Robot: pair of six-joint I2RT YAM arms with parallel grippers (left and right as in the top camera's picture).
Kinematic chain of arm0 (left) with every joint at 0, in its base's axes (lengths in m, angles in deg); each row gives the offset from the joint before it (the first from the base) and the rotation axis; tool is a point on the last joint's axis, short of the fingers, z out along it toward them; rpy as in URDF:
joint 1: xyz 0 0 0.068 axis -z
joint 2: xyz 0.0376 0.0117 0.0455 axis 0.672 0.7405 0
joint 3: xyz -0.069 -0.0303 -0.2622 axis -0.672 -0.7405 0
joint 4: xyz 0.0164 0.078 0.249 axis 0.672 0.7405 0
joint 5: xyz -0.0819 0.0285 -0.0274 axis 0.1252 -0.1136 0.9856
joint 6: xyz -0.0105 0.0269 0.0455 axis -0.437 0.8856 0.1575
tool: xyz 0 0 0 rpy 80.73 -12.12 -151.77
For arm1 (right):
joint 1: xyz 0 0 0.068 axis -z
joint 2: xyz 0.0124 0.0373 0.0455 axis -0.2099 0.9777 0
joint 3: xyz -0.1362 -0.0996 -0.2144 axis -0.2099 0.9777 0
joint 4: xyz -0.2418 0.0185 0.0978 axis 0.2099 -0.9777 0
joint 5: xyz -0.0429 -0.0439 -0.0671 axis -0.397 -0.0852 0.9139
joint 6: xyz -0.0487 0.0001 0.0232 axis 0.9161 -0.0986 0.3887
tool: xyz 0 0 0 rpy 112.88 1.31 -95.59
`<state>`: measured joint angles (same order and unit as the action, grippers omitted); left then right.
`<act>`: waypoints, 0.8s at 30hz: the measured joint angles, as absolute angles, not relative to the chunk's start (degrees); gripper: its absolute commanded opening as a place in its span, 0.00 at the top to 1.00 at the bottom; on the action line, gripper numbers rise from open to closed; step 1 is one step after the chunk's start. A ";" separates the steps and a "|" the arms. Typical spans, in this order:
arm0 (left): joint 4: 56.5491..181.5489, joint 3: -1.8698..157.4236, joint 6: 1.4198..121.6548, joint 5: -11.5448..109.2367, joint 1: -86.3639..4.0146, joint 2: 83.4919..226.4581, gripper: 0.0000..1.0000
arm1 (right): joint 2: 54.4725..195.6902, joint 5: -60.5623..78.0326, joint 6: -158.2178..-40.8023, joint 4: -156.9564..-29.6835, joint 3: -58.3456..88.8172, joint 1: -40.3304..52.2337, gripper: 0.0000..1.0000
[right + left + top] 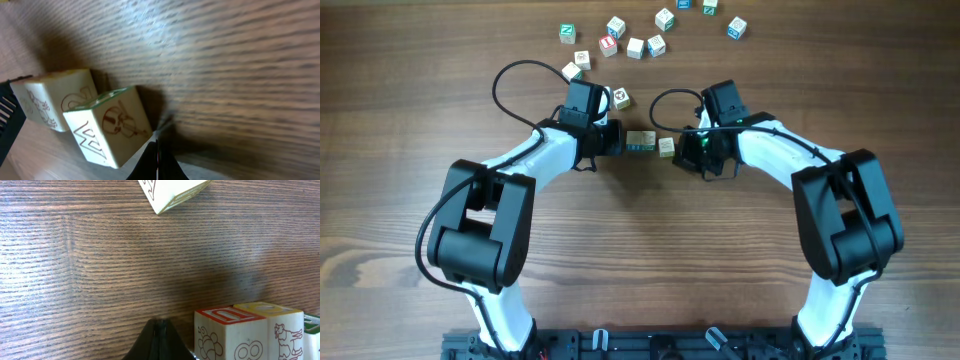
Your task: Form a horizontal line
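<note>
A short row of three pale letter cubes lies between my two grippers; its right cube sits slightly lower than the others. My left gripper is shut and empty at the row's left end. In the left wrist view its tips are just left of the red-topped cube, with the yellow-topped cube beyond. My right gripper is shut and empty at the row's right end. In the right wrist view its tips are beside the corner of the green-topped cube, which is turned askew to its neighbour.
Several loose letter cubes are scattered along the table's far edge. One loose cube lies just behind the left gripper and also shows in the left wrist view. Another lies by the left arm's cable.
</note>
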<state>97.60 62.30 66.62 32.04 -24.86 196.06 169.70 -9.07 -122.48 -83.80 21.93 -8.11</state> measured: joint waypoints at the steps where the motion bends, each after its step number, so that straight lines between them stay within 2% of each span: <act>1: 97.60 62.30 66.62 32.04 -24.86 196.06 0.96 | 169.70 -9.13 -122.48 -83.74 21.93 -8.38 0.95; 24: 97.60 62.30 66.62 32.04 -24.86 196.06 0.96 | 169.96 -9.44 -122.90 -78.42 22.87 -10.47 0.95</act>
